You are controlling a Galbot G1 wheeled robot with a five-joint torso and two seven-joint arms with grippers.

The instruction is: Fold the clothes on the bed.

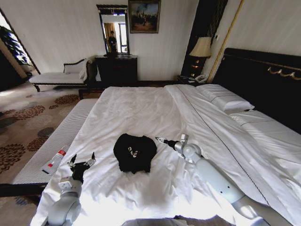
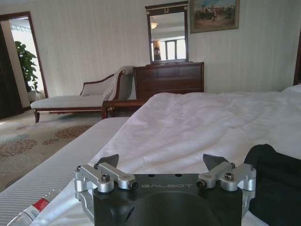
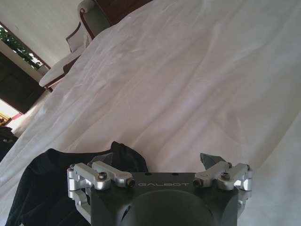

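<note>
Black T-shirt (image 1: 135,152) lies bunched mid-bed (image 1: 155,108) between your grippers, left gripper (image 1: 82,161) and right gripper (image 1: 159,139) both spread wide (empty), seemingly flanking it to pinch opposite edges.

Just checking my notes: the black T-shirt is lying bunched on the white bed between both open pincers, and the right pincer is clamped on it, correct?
Not quite. The right pincer is open beside the black T-shirt, holding nothing, as the right wrist view shows. The rest stands: the shirt lies bunched on the white bed, with the left pincer open too.
</note>
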